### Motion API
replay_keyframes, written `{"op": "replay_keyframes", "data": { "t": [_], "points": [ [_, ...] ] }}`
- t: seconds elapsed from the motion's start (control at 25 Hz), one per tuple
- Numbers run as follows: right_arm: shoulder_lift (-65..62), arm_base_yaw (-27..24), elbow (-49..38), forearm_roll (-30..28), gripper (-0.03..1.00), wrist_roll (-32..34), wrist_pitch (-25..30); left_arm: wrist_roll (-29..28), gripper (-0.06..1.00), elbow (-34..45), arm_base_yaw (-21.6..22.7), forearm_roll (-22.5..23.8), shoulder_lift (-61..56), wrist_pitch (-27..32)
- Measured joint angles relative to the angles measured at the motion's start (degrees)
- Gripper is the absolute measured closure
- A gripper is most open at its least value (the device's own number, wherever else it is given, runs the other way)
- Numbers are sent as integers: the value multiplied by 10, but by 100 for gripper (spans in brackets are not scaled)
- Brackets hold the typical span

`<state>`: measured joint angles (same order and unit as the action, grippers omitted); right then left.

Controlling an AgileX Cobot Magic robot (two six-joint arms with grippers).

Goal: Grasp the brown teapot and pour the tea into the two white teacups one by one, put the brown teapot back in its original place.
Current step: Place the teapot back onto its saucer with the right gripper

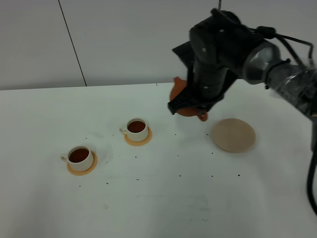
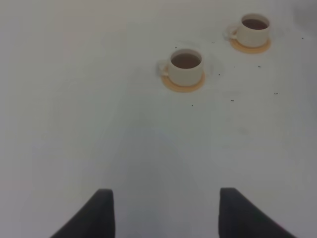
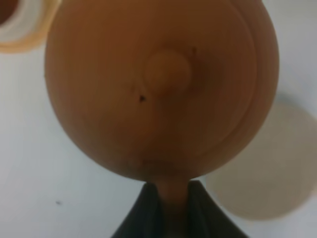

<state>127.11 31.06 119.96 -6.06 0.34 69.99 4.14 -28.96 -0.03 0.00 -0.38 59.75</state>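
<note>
The squat, round, reddish-brown clay teapot (image 3: 158,84) hangs in the air above the white table (image 1: 163,198), between the two small cream-white cylindrical teacups (image 1: 137,130) on round orange saucers (image 1: 82,168) and the flat, pale beige coaster disc (image 1: 233,135). The right gripper (image 3: 172,198) is clamped on the pot's loop handle, which looks the only sound place to hold it: the smooth, matt, rounded body would likely slip between narrow fingers. Being rigid fired clay, it is probably brittle and fairly heavy, lighter now that dark reddish-brown tea (image 2: 185,60) fills both cups. The knobbed lid sits loose-looking on top. The left gripper (image 2: 166,213) hovers high over bare table, jaws apart, holding nothing.
</note>
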Motion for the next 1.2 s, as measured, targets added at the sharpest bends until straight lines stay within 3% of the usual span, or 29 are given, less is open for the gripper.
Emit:
{"op": "replay_keyframes", "data": {
  "t": [0.32,0.44,0.76,1.2],
  "points": [
    [-77,-89,-166,2,88,21,-1,0,41,0,0,0,0,0],
    [-82,-112,-207,14,88,23,-34,0,41,0,0,0,0,0],
    [-82,-112,-262,33,88,25,-153,0,41,0,0,0,0,0],
    [-82,-112,-331,45,88,32,-237,-1,41,0,0,0,0,0]
  ]
}}
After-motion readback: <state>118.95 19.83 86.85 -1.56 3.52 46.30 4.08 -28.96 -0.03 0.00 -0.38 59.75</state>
